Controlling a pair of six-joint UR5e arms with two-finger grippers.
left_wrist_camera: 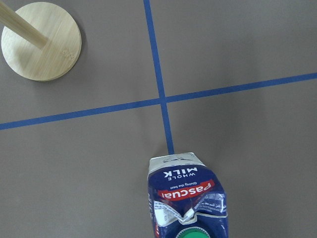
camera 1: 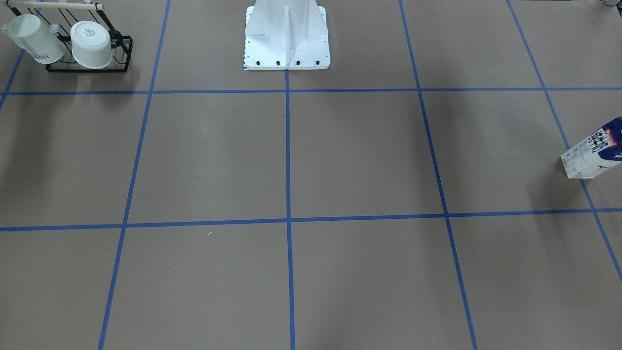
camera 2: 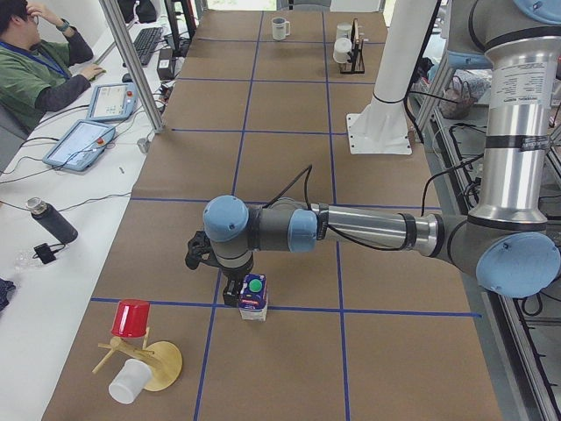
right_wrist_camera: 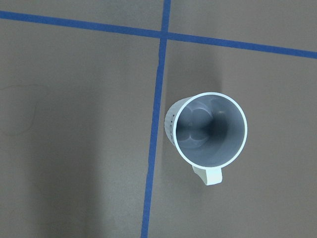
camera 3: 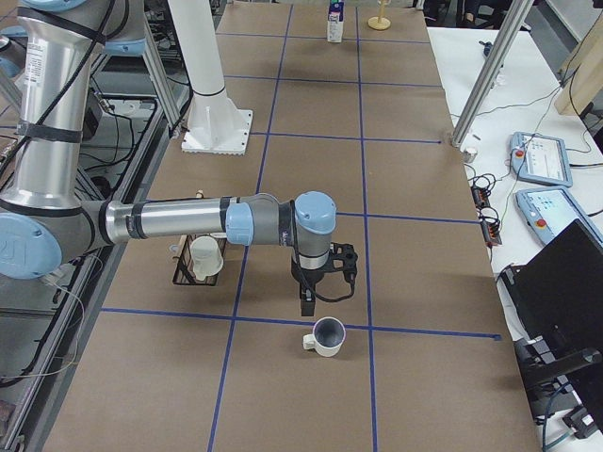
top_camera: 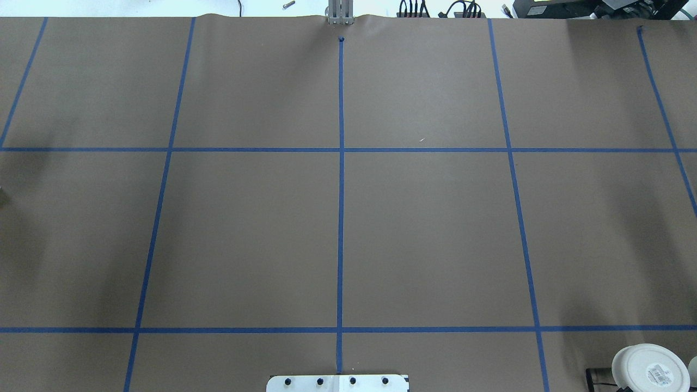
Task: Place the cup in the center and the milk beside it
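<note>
The cup (right_wrist_camera: 210,130) is a small white mug with a grey inside and a short handle. It stands upright just past a blue tape crossing, near the table's end (camera 3: 327,336). My right gripper (camera 3: 316,299) hangs over the table close behind it and apart from it. The milk (left_wrist_camera: 185,198) is a blue and white carton with a green cap, upright at the opposite end (camera 2: 252,296) (camera 1: 595,150). My left gripper (camera 2: 230,291) hovers close beside its top. Neither gripper's fingers show in the wrist views, but both are wide open.
A black rack (camera 1: 87,48) with two white mugs sits beside the robot's base (camera 1: 286,43). A wooden mug tree (camera 2: 145,355) with a red cup and a white cup stands near the milk. A person (camera 2: 35,70) sits at the side desk with tablets.
</note>
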